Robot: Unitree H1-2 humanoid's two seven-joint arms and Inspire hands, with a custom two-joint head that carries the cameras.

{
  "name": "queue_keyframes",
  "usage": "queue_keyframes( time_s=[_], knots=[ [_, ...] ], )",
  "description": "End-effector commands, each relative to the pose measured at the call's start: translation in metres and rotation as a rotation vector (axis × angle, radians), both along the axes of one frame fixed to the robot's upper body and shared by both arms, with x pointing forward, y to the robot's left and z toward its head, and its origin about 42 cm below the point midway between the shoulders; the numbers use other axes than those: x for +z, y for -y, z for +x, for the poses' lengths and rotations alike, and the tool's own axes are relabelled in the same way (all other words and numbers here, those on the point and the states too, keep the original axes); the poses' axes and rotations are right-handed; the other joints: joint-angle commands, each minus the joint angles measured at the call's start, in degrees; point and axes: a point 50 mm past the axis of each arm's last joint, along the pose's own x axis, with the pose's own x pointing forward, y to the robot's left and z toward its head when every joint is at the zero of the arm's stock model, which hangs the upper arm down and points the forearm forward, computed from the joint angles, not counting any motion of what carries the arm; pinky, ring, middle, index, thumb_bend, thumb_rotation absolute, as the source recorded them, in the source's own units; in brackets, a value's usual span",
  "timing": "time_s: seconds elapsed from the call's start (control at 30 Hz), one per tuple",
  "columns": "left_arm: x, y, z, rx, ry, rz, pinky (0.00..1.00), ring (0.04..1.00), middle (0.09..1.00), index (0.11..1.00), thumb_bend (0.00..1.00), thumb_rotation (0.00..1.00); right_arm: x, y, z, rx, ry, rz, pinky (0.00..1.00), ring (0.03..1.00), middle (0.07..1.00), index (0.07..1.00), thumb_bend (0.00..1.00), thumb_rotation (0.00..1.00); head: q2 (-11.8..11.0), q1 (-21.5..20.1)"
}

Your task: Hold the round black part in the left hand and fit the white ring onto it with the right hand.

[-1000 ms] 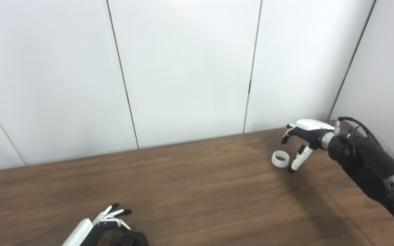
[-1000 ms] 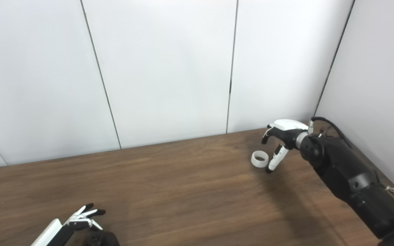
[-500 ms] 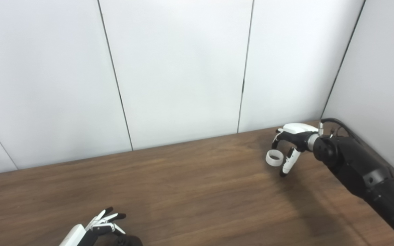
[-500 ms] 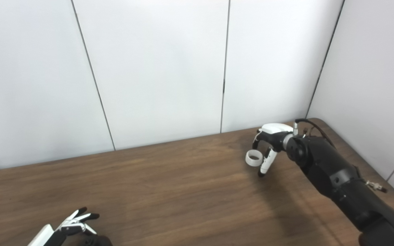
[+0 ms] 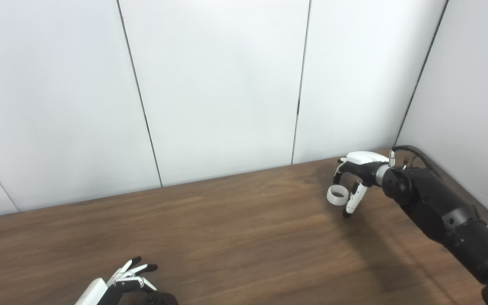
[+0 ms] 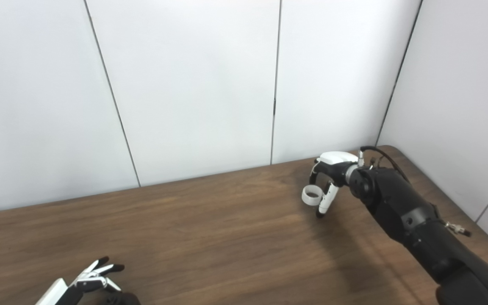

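Since the earlier frames the right hand has been closing in on the white ring, and the ring now appears to be between its open fingers and thumb, though whether it is clear of the table I cannot tell; the camera has also been drifting, so the whole scene is sitting further left. The right hand is open around the ring at about two o'clock on the tabletop, near the back wall. The left hand is at about seven o'clock with its fingers spread, gripping nothing. The round black part is lying just beside it at the bottom edge, mostly cut off.
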Motion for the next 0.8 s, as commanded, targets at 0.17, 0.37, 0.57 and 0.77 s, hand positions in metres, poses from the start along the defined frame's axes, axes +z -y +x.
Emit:
queue_keyframes(
  time_s=[0.17, 0.37, 0.57, 0.77],
  knots=[
    [0.0136, 0.0005, 0.0011, -0.009, 0.059, -0.020, 1.00, 1.000, 0.879, 0.481, 0.51, 0.03, 0.0320, -0.0007, 0.0100, 0.039, 0.143, 0.004, 1.00, 1.000, 1.000, 0.638, 0.94, 0.17, 0.18, 0.20],
    [0.0129, 0.0000, 0.0011, -0.007, 0.058, -0.019, 1.00, 1.000, 0.879, 0.481, 0.51, 0.04, 0.0296, -0.0009, 0.0089, 0.059, 0.207, 0.024, 1.00, 1.000, 0.978, 0.484, 0.53, 0.13, 0.24, 0.27],
    [0.0130, 0.0006, 0.0009, -0.009, 0.058, -0.021, 1.00, 1.000, 0.877, 0.481, 0.51, 0.04, 0.0297, -0.0012, 0.0070, 0.076, 0.231, 0.031, 1.00, 1.000, 0.961, 0.477, 0.52, 0.12, 0.28, 0.33],
    [0.0128, 0.0009, 0.0014, -0.010, 0.053, -0.012, 1.00, 1.000, 0.879, 0.481, 0.51, 0.04, 0.0302, -0.0006, 0.0076, 0.076, 0.233, 0.033, 0.99, 1.000, 0.954, 0.477, 0.52, 0.12, 0.28, 0.46]
  ],
)
